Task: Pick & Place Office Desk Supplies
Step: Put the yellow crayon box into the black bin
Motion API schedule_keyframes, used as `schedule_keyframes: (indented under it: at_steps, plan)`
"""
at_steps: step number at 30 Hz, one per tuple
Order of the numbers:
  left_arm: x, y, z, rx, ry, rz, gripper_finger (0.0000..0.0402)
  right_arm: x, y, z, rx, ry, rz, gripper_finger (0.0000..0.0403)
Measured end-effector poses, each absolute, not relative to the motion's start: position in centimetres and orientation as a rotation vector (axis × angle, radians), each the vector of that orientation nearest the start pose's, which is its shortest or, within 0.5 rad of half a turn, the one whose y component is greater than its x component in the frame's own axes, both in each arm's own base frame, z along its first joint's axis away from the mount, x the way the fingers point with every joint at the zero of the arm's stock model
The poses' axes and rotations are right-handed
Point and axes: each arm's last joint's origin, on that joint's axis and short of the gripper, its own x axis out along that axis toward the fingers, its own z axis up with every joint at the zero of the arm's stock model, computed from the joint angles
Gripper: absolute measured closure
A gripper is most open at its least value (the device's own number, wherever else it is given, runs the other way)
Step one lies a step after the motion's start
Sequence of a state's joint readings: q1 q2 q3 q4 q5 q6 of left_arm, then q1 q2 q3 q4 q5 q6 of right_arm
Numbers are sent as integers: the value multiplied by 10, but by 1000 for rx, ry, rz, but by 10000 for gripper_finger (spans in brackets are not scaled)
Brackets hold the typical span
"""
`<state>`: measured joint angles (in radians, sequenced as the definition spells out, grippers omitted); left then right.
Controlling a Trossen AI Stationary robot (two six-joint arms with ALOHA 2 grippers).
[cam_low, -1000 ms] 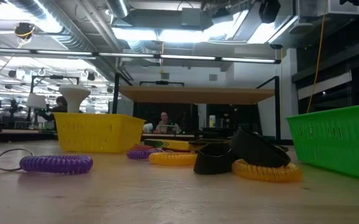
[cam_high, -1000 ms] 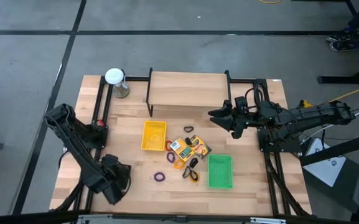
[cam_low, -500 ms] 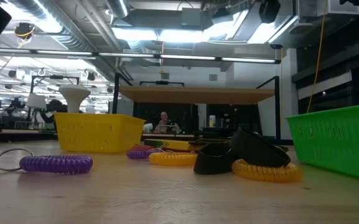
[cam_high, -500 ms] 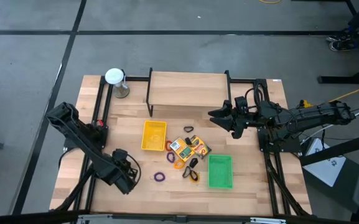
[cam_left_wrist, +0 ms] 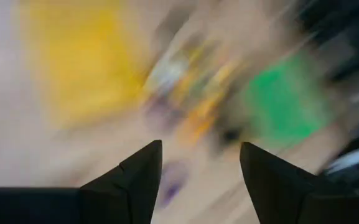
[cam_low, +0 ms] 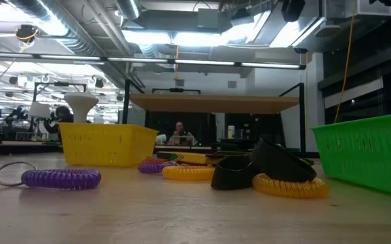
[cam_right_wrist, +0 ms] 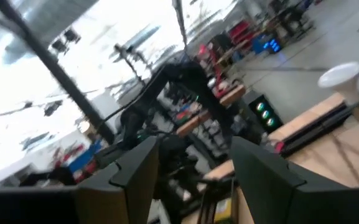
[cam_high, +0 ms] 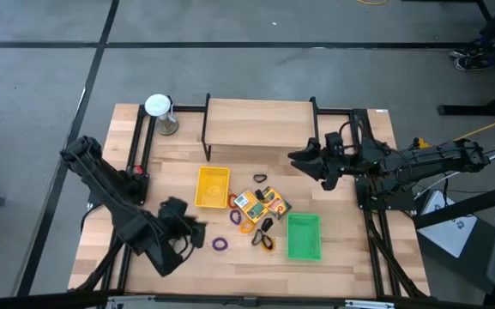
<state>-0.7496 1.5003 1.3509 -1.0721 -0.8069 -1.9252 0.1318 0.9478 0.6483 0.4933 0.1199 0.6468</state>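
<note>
Purple ring well below the left gripper, jaws spread, nothing between them.

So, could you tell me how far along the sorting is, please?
Nothing looks sorted yet: the yellow tray and green tray appear empty. The left gripper, open, nears the purple ring. The crayon boxes, clips and rings remain. The right gripper waits, open.
</note>
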Motion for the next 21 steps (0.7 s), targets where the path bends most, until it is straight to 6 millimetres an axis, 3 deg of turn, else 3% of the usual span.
schedule_keyframes:
  at_steps: [2,4,8,15,21]
  plan:
    - [230,-175,322,-879,272,714,190,211,23,323,679,-210,37,197]
    - [243,-170,332,-843,197,694,192,210,23,324,700,-227,33,197]
    - [277,-145,339,-798,282,627,191,210,23,325,706,-236,36,197]
    - [342,-92,316,-522,465,488,171,210,23,325,724,-236,37,197]
    - [365,-77,281,-377,660,421,171,204,21,330,709,-265,25,197]
